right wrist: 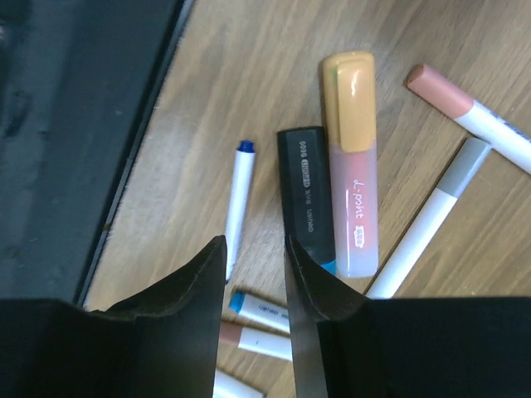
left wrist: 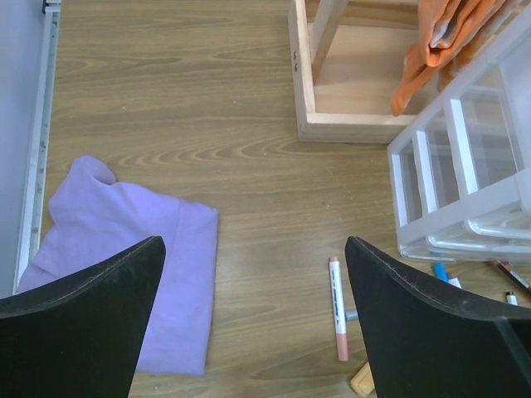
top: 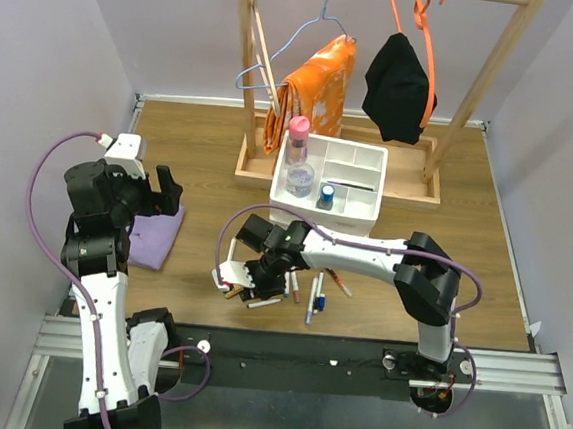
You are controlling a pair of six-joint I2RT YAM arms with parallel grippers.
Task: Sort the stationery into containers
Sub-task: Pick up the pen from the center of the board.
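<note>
Progress: early. Most of the stationery is loose on the table.

In the tray [top: 381, 175] so far:
- pink-capped bottle [top: 298, 135]: 1
- blue-capped bottle [top: 326, 196]: 1
- dark pen [top: 354, 187]: 1, lying in a middle compartment

That makes three items in; the other compartments look empty from above.

What's left is the pen scatter at 6 o'clock of the tray, near the table's front edge. Count from the right wrist view:
- white pen with a blue tip [right wrist: 240, 199]: 1
- black marker [right wrist: 304, 195]: 1
- orange-capped highlighter [right wrist: 352, 166]: 1
- brown-capped white marker [right wrist: 469, 106]: 1
- grey-ended white pen [right wrist: 436, 217]: 1
- blue-capped white marker [right wrist: 264, 310]: 1
- brown-capped marker [right wrist: 249, 337]: 1, a second one, low in frame

That gives you seven for sure. More lie toward 3 o'clock in the top view, too small to count.

The right gripper [top: 239, 279] is low over the 9 o'clock end of the scatter. Its jaws are narrow with a gap showing, and I see nothing clamped between them.

The left gripper [left wrist: 253, 249] is spread wide and holds nothing. It hangs over the table with the purple cloth [left wrist: 124, 249] at its 6 o'clock.
</note>
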